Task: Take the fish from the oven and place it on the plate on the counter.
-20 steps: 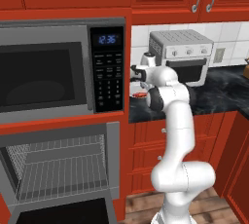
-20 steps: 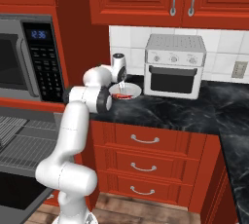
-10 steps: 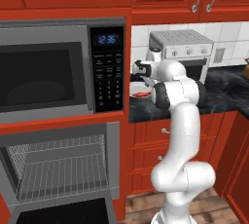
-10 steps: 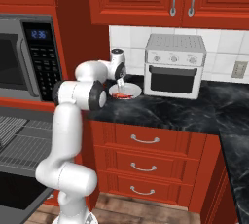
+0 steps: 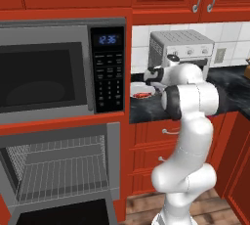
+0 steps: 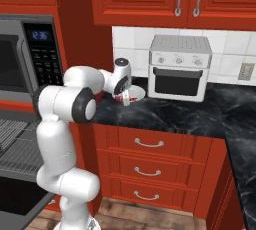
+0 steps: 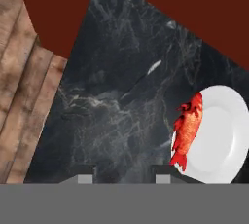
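fish [image 7: 188, 129] on plate [image 7: 221, 135] — beside jaws

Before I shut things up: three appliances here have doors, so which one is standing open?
The wide oven below the microwave: its door is dropped and the wire rack shows. The microwave and the silver toaster oven on the counter are closed.

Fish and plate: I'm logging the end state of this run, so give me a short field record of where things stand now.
fish: lying on the plate's rim, partly over the edge, free of the gripper
plate: on the counter
counter: dark marbled stone
gripper: over the counter beside the plate, jaws parted, holding nothing
oven: door open, wire rack bare
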Controlling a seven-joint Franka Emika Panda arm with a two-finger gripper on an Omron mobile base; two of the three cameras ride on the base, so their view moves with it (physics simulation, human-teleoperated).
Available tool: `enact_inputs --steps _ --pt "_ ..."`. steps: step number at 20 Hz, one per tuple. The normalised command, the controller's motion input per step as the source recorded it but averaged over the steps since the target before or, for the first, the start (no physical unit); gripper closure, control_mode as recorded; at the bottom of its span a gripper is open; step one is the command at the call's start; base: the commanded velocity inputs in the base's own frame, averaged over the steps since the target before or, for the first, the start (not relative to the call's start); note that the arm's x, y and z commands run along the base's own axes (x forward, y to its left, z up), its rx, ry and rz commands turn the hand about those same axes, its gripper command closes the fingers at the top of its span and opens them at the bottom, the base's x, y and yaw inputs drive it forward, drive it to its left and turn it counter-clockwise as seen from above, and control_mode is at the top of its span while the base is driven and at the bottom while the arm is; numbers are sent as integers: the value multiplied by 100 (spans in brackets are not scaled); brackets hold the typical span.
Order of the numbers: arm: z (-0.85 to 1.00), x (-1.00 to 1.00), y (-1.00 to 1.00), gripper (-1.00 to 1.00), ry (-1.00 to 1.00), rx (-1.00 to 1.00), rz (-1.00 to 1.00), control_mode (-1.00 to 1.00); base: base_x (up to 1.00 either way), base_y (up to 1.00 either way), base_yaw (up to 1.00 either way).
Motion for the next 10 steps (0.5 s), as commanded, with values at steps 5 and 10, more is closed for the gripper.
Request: enact_inputs --steps 5,10 --pt "56 -94 -35 -100 -16 8 -5 -100 0 0 0" --pt "71 -50 -18 -100 2 9 -21 -100 0 0 0"
